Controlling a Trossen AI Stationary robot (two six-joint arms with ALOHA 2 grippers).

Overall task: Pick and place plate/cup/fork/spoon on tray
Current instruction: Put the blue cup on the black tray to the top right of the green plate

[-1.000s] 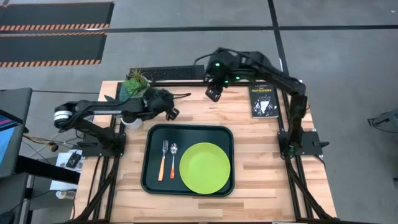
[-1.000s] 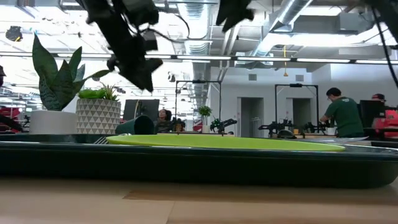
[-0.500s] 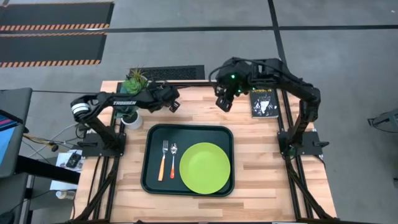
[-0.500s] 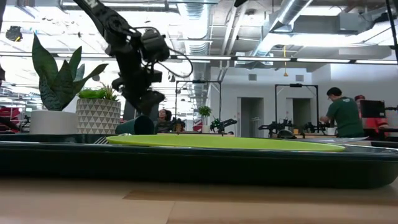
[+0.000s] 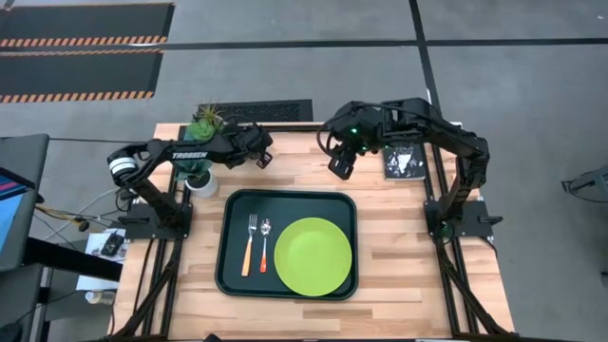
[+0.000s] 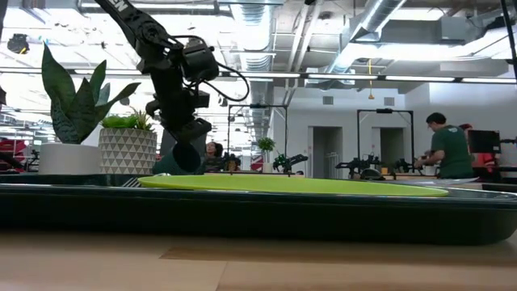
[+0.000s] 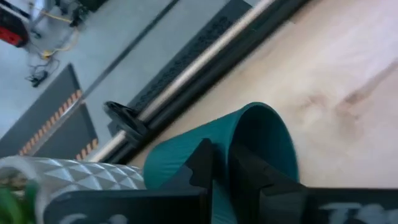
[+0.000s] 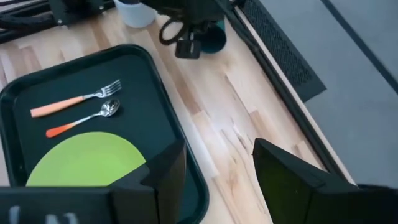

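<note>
The dark green cup (image 7: 180,152) lies on its side on the wood near the table's far edge, just beyond the tray's far left corner. My left gripper (image 7: 222,180) is shut on it; the high view shows that gripper (image 5: 261,155) covering the cup. The dark green tray (image 5: 232,277) holds the lime-green plate (image 5: 313,256), the fork (image 5: 250,245) and the spoon (image 5: 265,243), all lying flat. My right gripper (image 5: 340,163) hangs open above the wood beyond the tray's far right corner, with nothing between its fingers. My left gripper pinches the cup's wall at the mouth rim (image 7: 222,127), one finger (image 7: 252,171) inside the cup and one finger (image 7: 202,165) outside. The fingers slant down from the table's left. The cup lies on its side on the wood.
A plant in a white patterned pot (image 5: 202,128) and a plain white pot (image 5: 199,182) stand at the far left, close to my left arm. A black book (image 5: 401,157) lies at the far right. Bare wood stretches right of the tray.
My left gripper has gone toward the table's far edge and down onto the cup, and its fingers now stand on the cup's rim. My right gripper has drawn away from the far edge toward the table's right. The cup has stayed in place.
</note>
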